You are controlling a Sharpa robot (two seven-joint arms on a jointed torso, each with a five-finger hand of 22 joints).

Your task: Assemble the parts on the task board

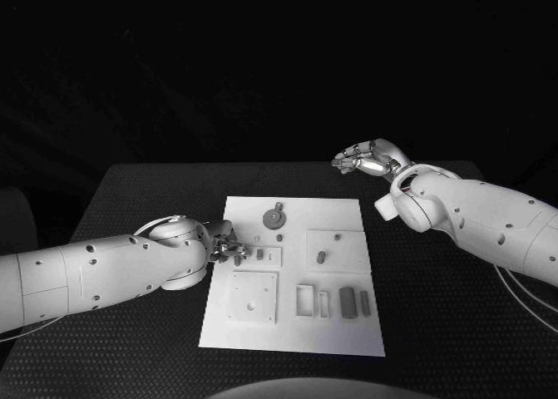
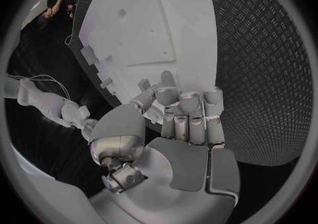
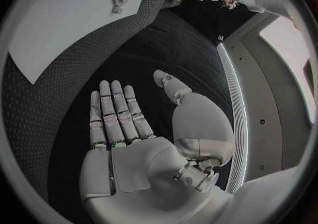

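Left hand curled at task board edge, right hand spread apart.

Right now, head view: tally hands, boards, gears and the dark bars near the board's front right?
Hands: 2, left hand and right hand
Board: 1
Gear: 1
Bars: 2
Total: 6

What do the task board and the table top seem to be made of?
Task board: likely matte white plastic, smooth and flat with moulded recesses and no glare. Table: dark surface with a fine raised grid, perhaps a rubber or textured mat; the exact material is unclear.
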